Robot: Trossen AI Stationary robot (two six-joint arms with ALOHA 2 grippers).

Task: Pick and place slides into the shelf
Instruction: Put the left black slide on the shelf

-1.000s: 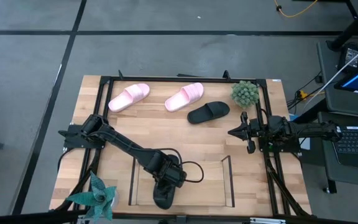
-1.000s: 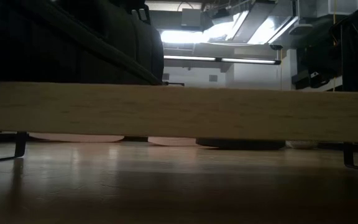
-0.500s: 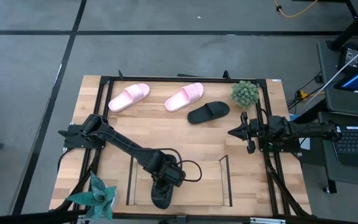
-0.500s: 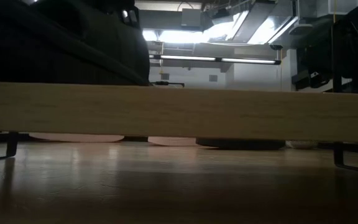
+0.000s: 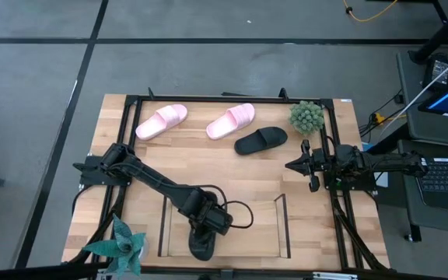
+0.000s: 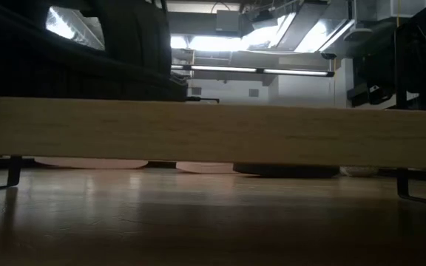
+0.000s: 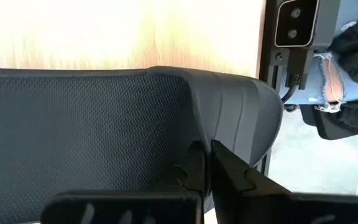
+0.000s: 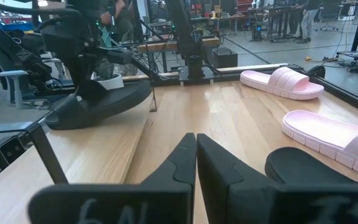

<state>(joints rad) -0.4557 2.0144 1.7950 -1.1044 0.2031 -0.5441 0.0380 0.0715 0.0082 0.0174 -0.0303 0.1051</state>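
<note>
Overhead looking straight down; low, level across the table (image 6: 213,140) toward 12 o'clock; wrists close behind fingers. Shared overhead and right wrist: pink slides (image 5: 230,120).

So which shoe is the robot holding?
One black slide, gripped by the left tool over the shelf. The other black slide and both pink slides lie free on the table.

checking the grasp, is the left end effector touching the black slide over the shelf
Touching. The left wrist view shows the left end effector shut on the black slide, fingers pinching its strap edge.
</note>
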